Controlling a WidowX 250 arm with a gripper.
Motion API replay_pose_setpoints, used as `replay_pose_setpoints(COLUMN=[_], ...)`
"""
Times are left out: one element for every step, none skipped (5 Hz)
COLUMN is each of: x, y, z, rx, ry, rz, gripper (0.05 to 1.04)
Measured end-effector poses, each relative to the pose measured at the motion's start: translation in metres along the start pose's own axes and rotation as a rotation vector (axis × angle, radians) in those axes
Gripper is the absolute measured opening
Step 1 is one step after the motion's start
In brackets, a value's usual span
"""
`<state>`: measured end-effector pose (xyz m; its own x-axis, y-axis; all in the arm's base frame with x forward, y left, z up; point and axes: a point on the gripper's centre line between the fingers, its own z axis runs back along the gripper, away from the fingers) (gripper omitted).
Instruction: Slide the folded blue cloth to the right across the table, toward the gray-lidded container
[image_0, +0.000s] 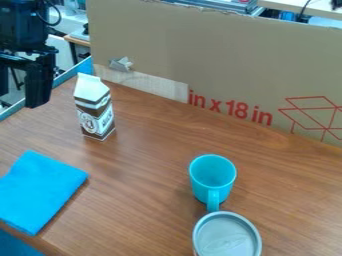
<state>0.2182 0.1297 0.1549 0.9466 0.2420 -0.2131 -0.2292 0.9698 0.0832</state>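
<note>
My black gripper (19, 98) hangs at the upper left, above the table's far left edge, open with nothing between its fingers. Nearest to it, on its right, a brown and white carton (95, 111) stands upright. A folded blue cloth (39, 191) lies flat at the lower left. Right of centre is an upright turquoise cup (212, 175), its handle pointing toward the camera. Just in front of that handle sits a round grey container (228, 236), partly cut off by the bottom edge; whether the two touch I cannot tell.
A tall cardboard panel (220, 55) with red print stands along the back of the wooden table (147, 200). A blue edge strip (67, 75) runs along the table's far left side, behind the carton.
</note>
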Motion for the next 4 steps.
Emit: replay_pose_setpoints(x=[0.0, -0.027, -0.046, -0.057], y=[-0.002, 0.008, 0.018, 0.025], z=[-0.007, -0.014, -0.024, -0.039], rx=[-0.011, -0.084, -0.095, -0.07], ry=[0.024, -0.051, -0.117, -0.196], rz=[-0.007, -0.087, -0.113, -0.179], gripper=[0.999, 0.999, 0.999, 0.999])
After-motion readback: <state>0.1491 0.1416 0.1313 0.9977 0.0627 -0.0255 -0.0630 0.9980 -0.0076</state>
